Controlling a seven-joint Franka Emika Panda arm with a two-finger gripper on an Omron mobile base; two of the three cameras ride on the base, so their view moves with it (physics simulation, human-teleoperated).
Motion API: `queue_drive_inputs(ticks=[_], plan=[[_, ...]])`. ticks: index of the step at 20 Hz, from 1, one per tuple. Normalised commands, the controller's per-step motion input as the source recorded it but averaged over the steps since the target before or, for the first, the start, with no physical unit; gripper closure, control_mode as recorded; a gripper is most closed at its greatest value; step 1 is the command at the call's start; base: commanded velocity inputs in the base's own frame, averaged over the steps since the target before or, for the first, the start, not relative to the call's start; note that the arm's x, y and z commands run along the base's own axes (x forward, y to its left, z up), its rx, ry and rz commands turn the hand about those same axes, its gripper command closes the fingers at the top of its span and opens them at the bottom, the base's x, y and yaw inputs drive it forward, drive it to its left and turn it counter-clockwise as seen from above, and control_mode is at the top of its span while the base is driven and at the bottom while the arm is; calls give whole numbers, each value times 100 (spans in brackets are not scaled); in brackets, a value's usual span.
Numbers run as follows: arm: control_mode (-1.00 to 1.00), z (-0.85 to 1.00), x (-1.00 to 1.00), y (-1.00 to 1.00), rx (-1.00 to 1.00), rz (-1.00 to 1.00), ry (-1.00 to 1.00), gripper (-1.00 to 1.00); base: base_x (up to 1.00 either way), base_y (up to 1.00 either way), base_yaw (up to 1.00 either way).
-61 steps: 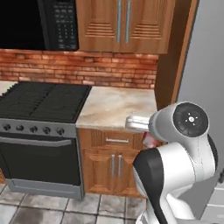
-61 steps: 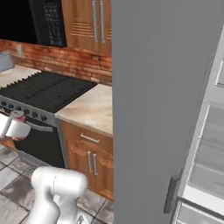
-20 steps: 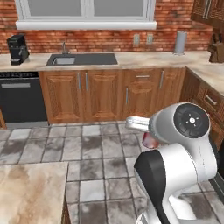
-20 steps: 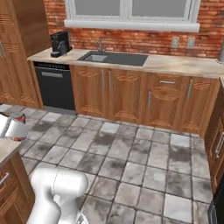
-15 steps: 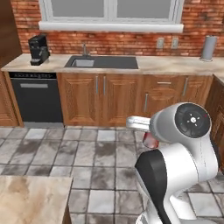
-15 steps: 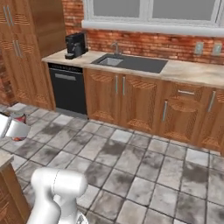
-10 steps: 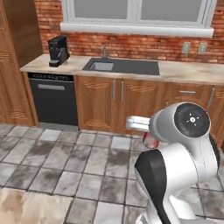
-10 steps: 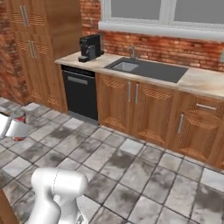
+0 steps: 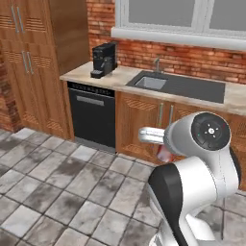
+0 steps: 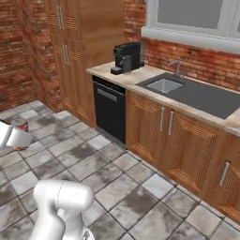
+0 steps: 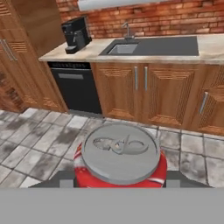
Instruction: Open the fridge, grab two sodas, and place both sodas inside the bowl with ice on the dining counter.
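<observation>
So I'm carrying one soda can (image 11: 120, 159) clamped in the gripper (image 11: 119, 180), sitting at the bottom centre of the hand view, silver lid facing the camera. I'm keeping it tucked in close so it doesn't swing while the base is driving. Up top there's the sink (image 11: 151, 45) and coffee machine (image 11: 74, 35), so I'm guessing the bowl is somewhere else.

The white arm rises from the lower right of the left base view, its big round dark-capped joint at right centre and a short white link reaching left from it. In the right base view the arm's base sits at lower left, with the hand (image 10: 16, 136) at the left edge, mid-height. In the hand view the hand (image 11: 119, 177) at bottom centre is closed around a red soda can (image 11: 120, 159), fingers on either side of it.
</observation>
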Motion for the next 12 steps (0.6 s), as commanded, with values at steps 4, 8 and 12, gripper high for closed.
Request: queue_drive_inputs(ticks=[4,8,12], plan=[[100,0,0,0,0,0,0,100,94,-18,49],[100,0,0,0,0,0,0,100,83,-7,54],[100,0,0,0,0,0,0,100,79,-4,55]])
